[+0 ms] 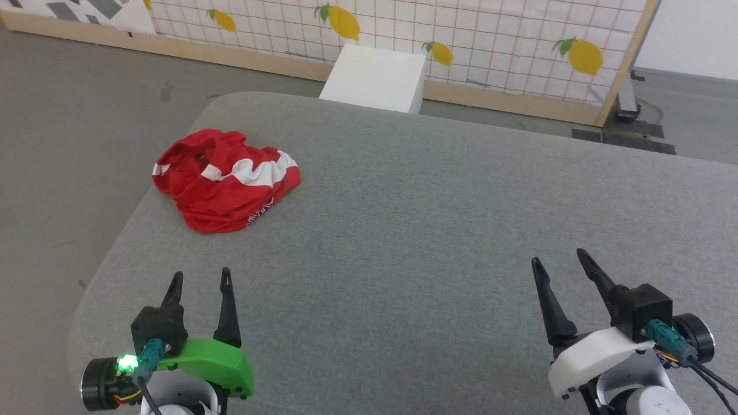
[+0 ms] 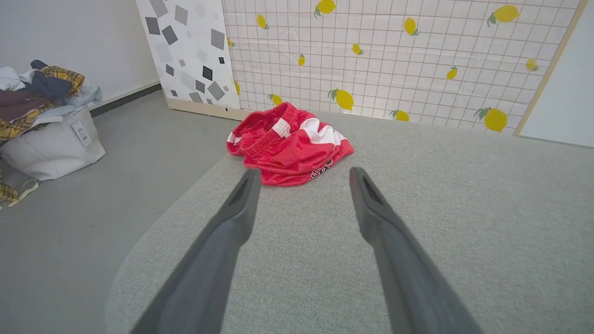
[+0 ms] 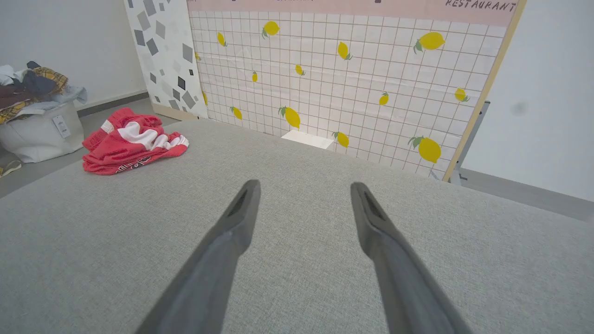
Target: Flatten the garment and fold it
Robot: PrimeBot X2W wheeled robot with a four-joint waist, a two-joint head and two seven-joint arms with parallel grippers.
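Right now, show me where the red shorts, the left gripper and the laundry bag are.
red shorts [image 1: 222,199], head view, on the red fabric in the middle of the crumpled heap.
left gripper [image 1: 202,273], head view, midway between its two spread fingertips.
laundry bag [image 2: 51,148], left wrist view, on its white side wall.

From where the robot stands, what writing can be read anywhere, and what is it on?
"RESTAURANT": on the pink strip along the top of the lemon-patterned panel.
White lettering on the red shorts: too small and creased to read.
Tag on the white laundry bag: too small to read.
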